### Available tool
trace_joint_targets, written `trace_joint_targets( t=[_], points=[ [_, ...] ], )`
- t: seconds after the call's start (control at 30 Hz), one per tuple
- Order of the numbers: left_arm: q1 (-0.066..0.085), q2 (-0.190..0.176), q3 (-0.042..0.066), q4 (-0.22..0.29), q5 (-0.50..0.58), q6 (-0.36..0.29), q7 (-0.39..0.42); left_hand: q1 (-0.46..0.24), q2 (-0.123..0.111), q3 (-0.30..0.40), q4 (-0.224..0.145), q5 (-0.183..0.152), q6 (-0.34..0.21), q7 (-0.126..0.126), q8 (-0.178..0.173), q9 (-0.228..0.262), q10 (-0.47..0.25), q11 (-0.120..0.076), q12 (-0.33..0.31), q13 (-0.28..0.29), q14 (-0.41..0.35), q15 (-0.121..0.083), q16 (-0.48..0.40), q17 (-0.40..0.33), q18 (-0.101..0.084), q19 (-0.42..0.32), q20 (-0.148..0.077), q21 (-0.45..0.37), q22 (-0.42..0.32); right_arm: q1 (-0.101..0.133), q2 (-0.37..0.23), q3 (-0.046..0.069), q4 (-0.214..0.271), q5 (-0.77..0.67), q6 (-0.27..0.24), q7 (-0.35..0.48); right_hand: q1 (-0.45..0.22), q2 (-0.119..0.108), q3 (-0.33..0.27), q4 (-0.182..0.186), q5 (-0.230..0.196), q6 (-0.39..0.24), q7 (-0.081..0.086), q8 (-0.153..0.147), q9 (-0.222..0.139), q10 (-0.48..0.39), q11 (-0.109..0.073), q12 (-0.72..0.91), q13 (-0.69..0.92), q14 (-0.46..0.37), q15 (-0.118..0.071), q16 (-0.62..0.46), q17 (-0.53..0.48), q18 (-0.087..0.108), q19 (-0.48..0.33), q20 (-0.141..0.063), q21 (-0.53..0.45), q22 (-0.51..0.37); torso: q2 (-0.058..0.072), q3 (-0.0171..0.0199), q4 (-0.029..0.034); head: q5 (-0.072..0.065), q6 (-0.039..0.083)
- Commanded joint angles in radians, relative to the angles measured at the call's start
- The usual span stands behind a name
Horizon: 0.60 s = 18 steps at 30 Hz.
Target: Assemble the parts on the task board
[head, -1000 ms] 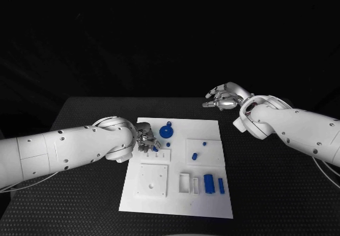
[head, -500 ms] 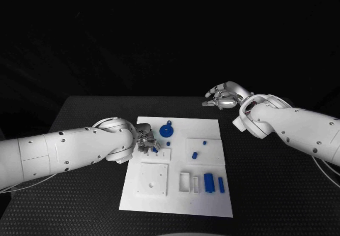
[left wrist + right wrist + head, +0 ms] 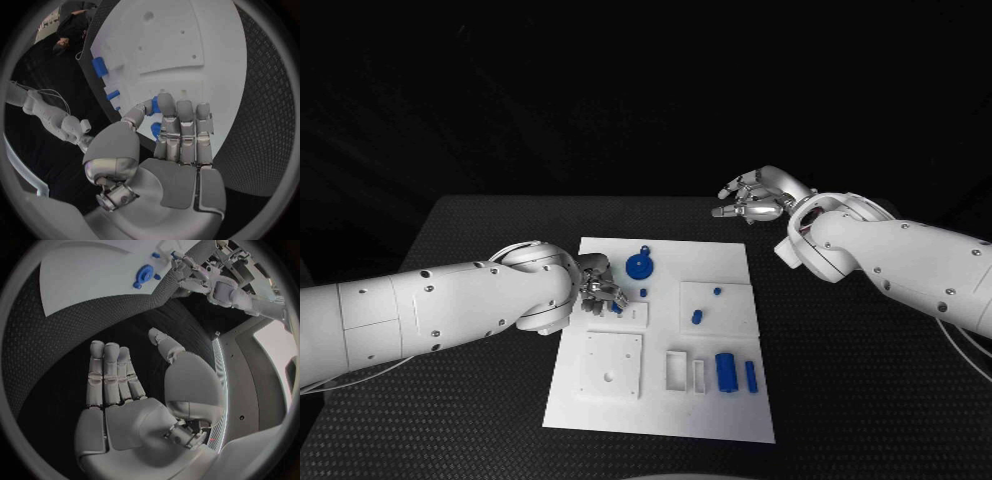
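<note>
A: Where is the left hand (image 3: 596, 289)?

B: Over the left edge of the white board (image 3: 733, 420), about halfway along it and just left of the blue round part (image 3: 639, 266). Its fingers (image 3: 185, 118) are curled down toward the board, and in the left wrist view a small blue part (image 3: 155, 130) shows between the thumb and the fingers. It looks pinched there, so that hand is grasping a part.

A: And the right hand (image 3: 759, 197)?

B: Up off the board, beyond its far right corner, over the black table (image 3: 848, 380). In the right wrist view its fingers (image 3: 106, 371) lie stretched out side by side with the thumb apart, nothing in them. Released, then.

A: Where do the other parts lie?

B: All on the board. The blue round part sits near the far edge, toward the left hand. Right of the board's middle a raised white square carries two small blue pegs (image 3: 697, 317). Near the near right corner a blue block (image 3: 726, 371) lies beside a thinner blue bar (image 3: 750, 376), both lengthways, just right of two narrow white slots (image 3: 676, 370).

A: Anything else on the board?

B: A raised white plate (image 3: 612, 366) with a hole in it, on the near left side, directly nearer than the left hand.
</note>
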Motion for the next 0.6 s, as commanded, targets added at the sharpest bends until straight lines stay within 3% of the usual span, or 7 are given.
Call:
trace_joint_targets(
  t=[0.03,0.6],
  points=[
    [-0.001,0.002,0.001,0.004,-0.005,-0.002,-0.001,0.003,0.011,0.018,-0.01,0.002,0.095,-0.086,0.004,0.014,0.007,-0.023,0.006,0.001,0.0,-0.007,0.004,-0.001,-0.015,0.001,-0.096,0.005,0.022,0.0,0.002,0.001,0.001,0.0,0.013,0.01,0.0,0.005,-0.004,0.003,0.005,0.0,0.009,0.005,0.001,-0.001,0.003,-0.006,-0.001,-0.007,0.0,-0.006,-0.001,0.014,-0.005,0.004,-0.004,0.0,0.0,0.0003,-0.0015,0.0,0.0],
    [-0.008,0.005,0.001,0.002,-0.019,0.007,-0.002,0.002,0.01,0.018,-0.01,0.003,0.094,-0.086,0.004,0.014,0.007,-0.024,0.009,0.001,0.0,-0.008,0.006,-0.002,-0.015,0.001,-0.097,0.008,0.022,0.0,0.005,0.001,0.002,0.0,0.017,0.009,-0.001,0.007,-0.005,0.003,0.011,0.0,0.009,0.006,0.0,-0.001,0.003,-0.006,-0.007,-0.007,0.0,-0.006,-0.004,0.014,-0.005,0.005,-0.007,0.001,0.0,-0.0006,-0.0017,0.0,-0.004]
  ],
)
